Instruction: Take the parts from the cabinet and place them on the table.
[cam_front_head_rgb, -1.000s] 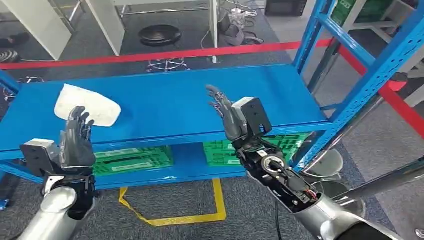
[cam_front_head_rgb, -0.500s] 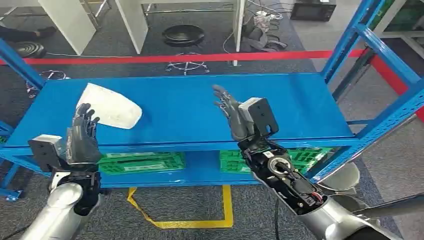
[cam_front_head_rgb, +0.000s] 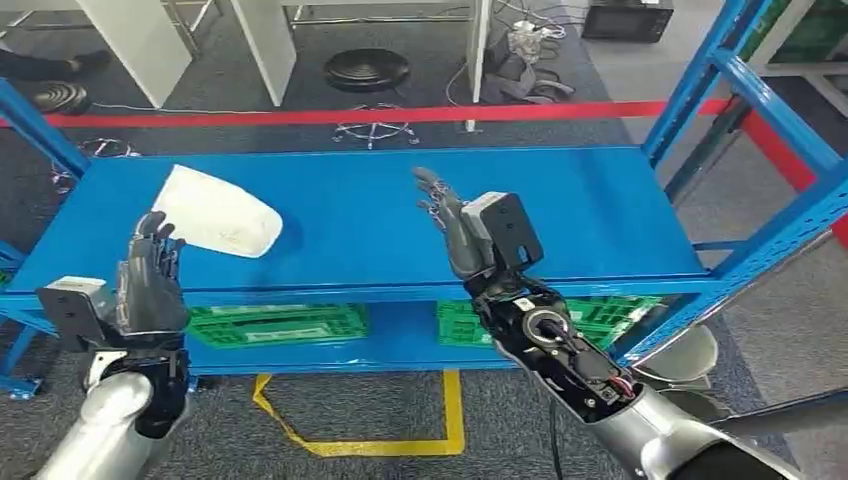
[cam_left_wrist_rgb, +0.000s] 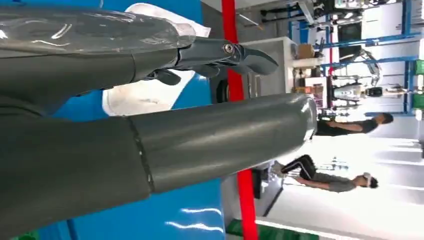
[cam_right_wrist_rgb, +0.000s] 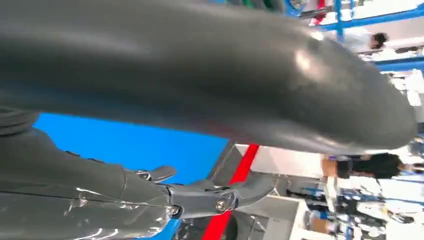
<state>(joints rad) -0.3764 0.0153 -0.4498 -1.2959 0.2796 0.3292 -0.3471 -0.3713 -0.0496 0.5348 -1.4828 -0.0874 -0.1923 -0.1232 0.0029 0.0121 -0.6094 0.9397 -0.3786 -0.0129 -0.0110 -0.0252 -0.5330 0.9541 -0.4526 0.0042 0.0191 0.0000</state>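
Part: one white bag-like package, soft and rounded, wider at its right end and tapering toward its upper-left corner. It lies flat on the blue shelf in the left-centre of the head view, tilted slightly — nothing touches it.

Left hand: lower left of the head view, palm upright in front of the shelf's front edge, fingers spread and extended upward, holding nothing. Fingertips reach near the package's lower-left end but are apart from it.

Right hand: centre of the head view, raised over the bare middle of the shelf, fingers apart and loosely extended, empty. Well apart from the package.

Below the shelf, green crates sit on the lower level. Red barrier tape runs across the upper part of the frame; yellow tape marks the floor at lower centre.

Left wrist view adds what the head view lacks: the package seen just beyond the hand's dark fingers, and two people in the bright background at right.

Right wrist view: thick grey thumb across the top, a dark finger over blue shelf surface — no package here.
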